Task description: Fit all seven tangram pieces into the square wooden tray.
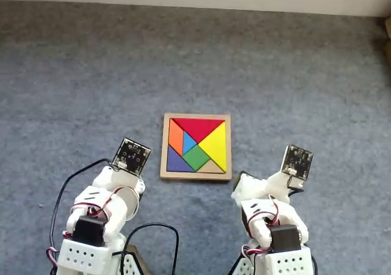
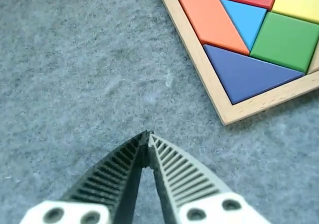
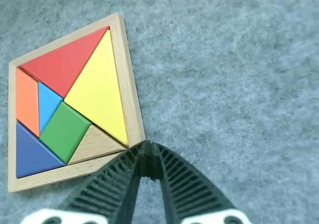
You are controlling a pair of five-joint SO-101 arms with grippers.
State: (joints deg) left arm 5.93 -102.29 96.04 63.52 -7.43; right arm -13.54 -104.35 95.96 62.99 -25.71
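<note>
High view: tray (image 1: pixel 196 177) is lying on the grey carpet (image 1: pixel 91 73), just ahead of and between the two arms. The seven pieces (image 1: pixel 204 134) are all sitting inside it: red triangle (image 1: pixel 197 127), yellow triangle (image 1: pixel 216 146), orange piece (image 1: pixel 176 137), blue triangle (image 1: pixel 189 143), green square (image 1: pixel 195 157), purple triangle (image 1: pixel 175 164), tan triangle (image 1: pixel 212 166). No gap is showing. Left arm (image 1: pixel 107 205) and right arm (image 1: pixel 269 217) are sitting folded back, apart from the tray. Left wrist view: left gripper (image 2: pixel 147 134) is hovering over bare carpet near the tray's purple corner, jaws pressed together, holding nothing. Right wrist view: right gripper (image 3: pixel 148 145) is hanging just beside the tray corner by the tan triangle, jaws closed and empty; whether it is touching, I cannot tell. Judgement: the fit is looking complete, so the step in hand is a check, not a placement. Doing it well is meaning confirming each piece is lying flush, tapping any proud corner down with a closed tip from above, and lifting clear of the rim without nudging the tray.
</note>
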